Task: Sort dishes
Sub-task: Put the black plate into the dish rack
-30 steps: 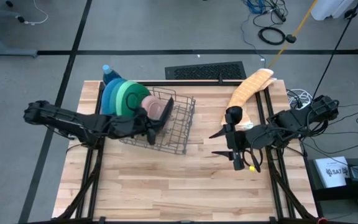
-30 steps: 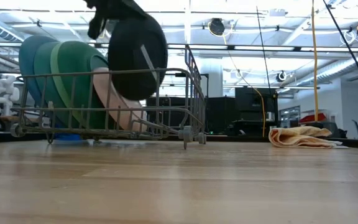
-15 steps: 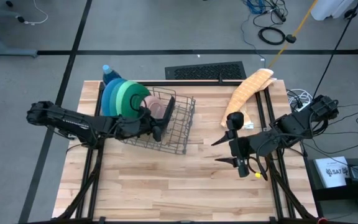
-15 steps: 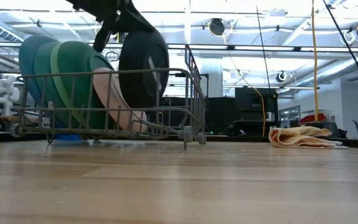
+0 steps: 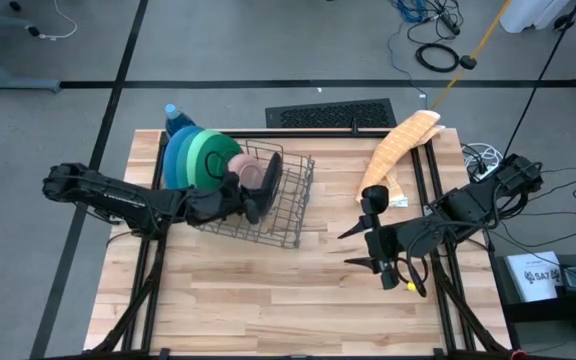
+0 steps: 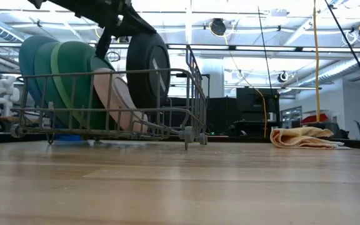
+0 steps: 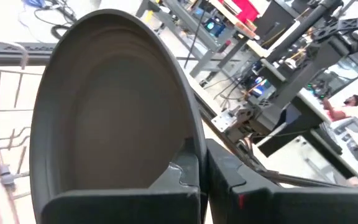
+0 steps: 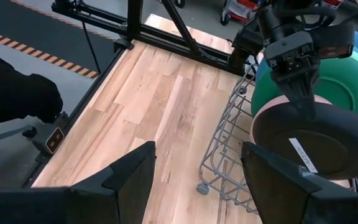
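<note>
I see the wire rack (image 5: 273, 205) already carrying the blue (image 5: 178, 155), teal (image 5: 190, 158), green (image 5: 211, 157) and pink (image 5: 251, 178) plates on edge. My left gripper (image 5: 251, 203) is pinching the black plate (image 6: 147, 72), upright in the rack beside the pink one. If I let go before its rim seats between wires, it could tip or roll; my right gripper (image 5: 371, 248), fingers spread and empty, waits well apart over the table.

Overhead, table-level, two wrist views; shared rack (image 5: 268, 200)
</note>
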Robot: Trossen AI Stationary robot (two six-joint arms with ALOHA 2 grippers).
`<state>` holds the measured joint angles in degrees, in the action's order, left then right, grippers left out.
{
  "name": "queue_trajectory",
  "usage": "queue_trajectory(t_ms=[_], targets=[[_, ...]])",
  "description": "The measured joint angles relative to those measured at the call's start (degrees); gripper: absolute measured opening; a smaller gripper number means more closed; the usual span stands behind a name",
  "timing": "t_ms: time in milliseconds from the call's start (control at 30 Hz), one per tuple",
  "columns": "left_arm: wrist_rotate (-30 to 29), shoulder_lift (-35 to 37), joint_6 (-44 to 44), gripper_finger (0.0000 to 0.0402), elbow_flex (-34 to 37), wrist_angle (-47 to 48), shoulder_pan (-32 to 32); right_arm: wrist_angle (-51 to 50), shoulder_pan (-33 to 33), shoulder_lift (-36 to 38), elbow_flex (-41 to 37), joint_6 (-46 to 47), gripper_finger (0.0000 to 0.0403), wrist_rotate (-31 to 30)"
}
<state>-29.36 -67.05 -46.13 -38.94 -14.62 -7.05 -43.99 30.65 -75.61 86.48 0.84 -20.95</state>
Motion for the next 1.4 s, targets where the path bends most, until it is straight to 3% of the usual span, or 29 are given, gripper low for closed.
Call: queue_trajectory(t_ms=[667,1067,1400], targets=[[-5.7,0.1,-0.4,0.0014,2.2,4.0,-0.1,0.1,0.0,0.0,0.0,0.0,0.0231,0.0],[-5.9,-0.1,1.7,0.0117,2.6,5.0,0.0,0.5,0.0,0.0,0.0,0.0,0.0231,0.0],[-6.1,0.8,6.3,0.0191,2.5,-0.8,0.0,0.5,0.0,0.1,0.0,0.4,0.0231,0.0]])
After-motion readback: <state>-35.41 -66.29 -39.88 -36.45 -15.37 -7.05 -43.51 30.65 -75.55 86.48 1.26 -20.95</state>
